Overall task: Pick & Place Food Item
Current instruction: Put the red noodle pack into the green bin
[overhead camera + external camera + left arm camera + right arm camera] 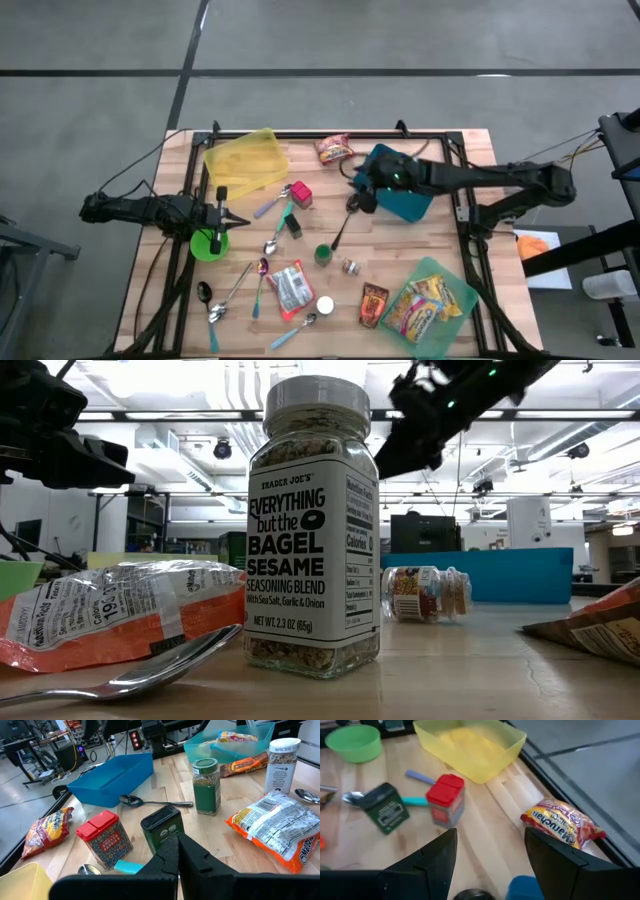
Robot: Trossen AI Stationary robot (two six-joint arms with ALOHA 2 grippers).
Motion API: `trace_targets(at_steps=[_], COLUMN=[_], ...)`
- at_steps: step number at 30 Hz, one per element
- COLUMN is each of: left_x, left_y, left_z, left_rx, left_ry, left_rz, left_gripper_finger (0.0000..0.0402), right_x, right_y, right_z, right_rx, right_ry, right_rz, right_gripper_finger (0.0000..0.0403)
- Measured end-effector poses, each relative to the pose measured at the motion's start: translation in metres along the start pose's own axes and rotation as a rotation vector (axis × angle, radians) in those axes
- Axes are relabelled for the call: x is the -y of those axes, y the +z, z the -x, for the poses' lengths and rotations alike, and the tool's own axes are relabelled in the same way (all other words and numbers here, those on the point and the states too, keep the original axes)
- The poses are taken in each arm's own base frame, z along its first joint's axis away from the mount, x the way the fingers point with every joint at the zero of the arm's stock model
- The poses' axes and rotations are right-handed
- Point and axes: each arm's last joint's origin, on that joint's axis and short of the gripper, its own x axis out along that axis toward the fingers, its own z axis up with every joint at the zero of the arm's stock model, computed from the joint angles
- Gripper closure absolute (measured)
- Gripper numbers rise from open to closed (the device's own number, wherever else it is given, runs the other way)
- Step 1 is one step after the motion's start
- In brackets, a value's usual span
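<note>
A red-and-yellow ramen packet [335, 149] [563, 827] lies at the table's far edge, between the yellow bin [245, 160] and the blue bin [405, 195]. My right gripper [360, 195] [490, 855] hangs open over the blue bin's left edge, nothing between its fingers. A red tin [446, 800], a dark tin [385, 809] and the packet lie ahead of it. An orange-and-white noodle pack [290, 287] lies at the near middle. My left gripper [222, 215] [177, 855] is shut and empty over the green bowl [208, 243].
A green bin [435, 305] at the near right holds snack packets. A green spice jar [323, 254], a seasoning jar [313, 530], a brown packet [374, 303] and several spoons [262, 270] are strewn over the middle and the near left.
</note>
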Motion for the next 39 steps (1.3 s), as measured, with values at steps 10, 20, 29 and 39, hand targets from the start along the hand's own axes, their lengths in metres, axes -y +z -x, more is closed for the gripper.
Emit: trace_targets(at_steps=[10, 20, 29, 39], left_x=[0.0, 0.0, 0.0, 0.0], left_y=[0.0, 0.0, 0.0, 0.0], left_z=[0.0, 0.0, 0.0, 0.0], left_rx=[0.0, 0.0, 0.0, 0.0], left_ry=[0.0, 0.0, 0.0, 0.0], left_rz=[0.0, 0.0, 0.0, 0.0], left_gripper_finger=[0.0401, 0.0401, 0.0401, 0.0401], right_x=[0.055, 0.1, 0.14, 0.166], right_y=[0.034, 0.048, 0.049, 0.037], right_z=[-0.047, -0.105, -0.128, -0.137], right_rx=[-0.232, -0.479, -0.591, -0.625], right_ry=[-0.032, -0.119, -0.178, -0.144], right_rz=[-0.118, -0.19, -0.257, -0.381], right_gripper_finger=[0.0172, 0.0172, 0.0172, 0.0172])
